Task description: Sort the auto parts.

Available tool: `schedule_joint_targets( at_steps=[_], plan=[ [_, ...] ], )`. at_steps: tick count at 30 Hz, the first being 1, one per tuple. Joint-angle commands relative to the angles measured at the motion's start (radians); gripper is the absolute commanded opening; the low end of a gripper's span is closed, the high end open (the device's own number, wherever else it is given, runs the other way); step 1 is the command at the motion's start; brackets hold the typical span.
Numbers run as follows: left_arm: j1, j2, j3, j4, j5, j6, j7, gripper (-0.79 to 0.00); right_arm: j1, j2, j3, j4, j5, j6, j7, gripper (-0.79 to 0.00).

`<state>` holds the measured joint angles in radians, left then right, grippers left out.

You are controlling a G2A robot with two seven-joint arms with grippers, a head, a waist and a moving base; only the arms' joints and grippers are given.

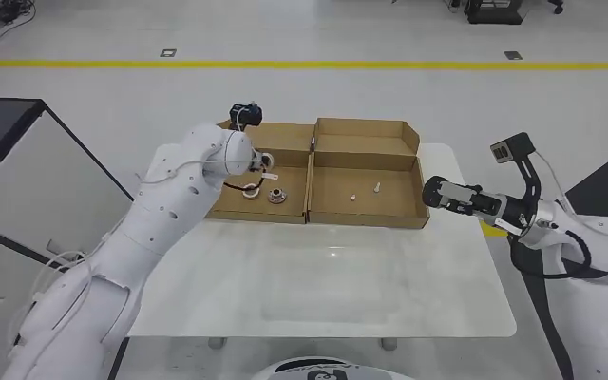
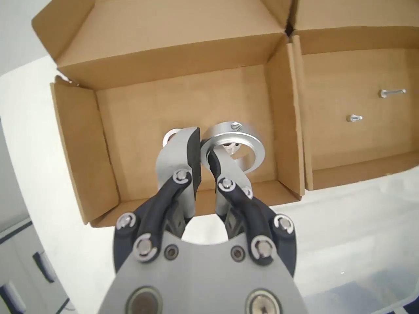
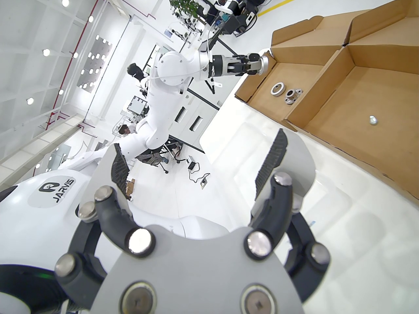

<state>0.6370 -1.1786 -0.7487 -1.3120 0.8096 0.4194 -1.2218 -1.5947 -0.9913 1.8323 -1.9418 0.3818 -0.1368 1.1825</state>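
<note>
Left wrist view gives me the left gripper clamped on a silver shaft collar, one finger inside the bore and one outside, held over the left cardboard box. On that box's floor I see a second collar next to a flanged hub. The right cardboard box, set against the first, holds a long bolt and a short bolt, lying apart. My right gripper is spread wide and empty, just beside that box's outer wall.
</note>
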Motion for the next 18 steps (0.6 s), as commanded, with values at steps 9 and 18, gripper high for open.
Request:
schedule_joint_targets(
  at_steps=[9, 18],
  plan=[
    [-0.068, -0.052, 0.043, 0.245, -0.007, 0.054, 0.032, -0.785, 0.0, 0.0, 0.0, 0.0, 0.0, 0.0, 0.0, 0.0],
    [-0.095, -0.099, 0.075, 0.427, -0.035, 0.052, 0.08, -0.785, 0.0, 0.0, 0.0, 0.0, 0.0, 0.0, 0.0, 0.0]
  ],
)
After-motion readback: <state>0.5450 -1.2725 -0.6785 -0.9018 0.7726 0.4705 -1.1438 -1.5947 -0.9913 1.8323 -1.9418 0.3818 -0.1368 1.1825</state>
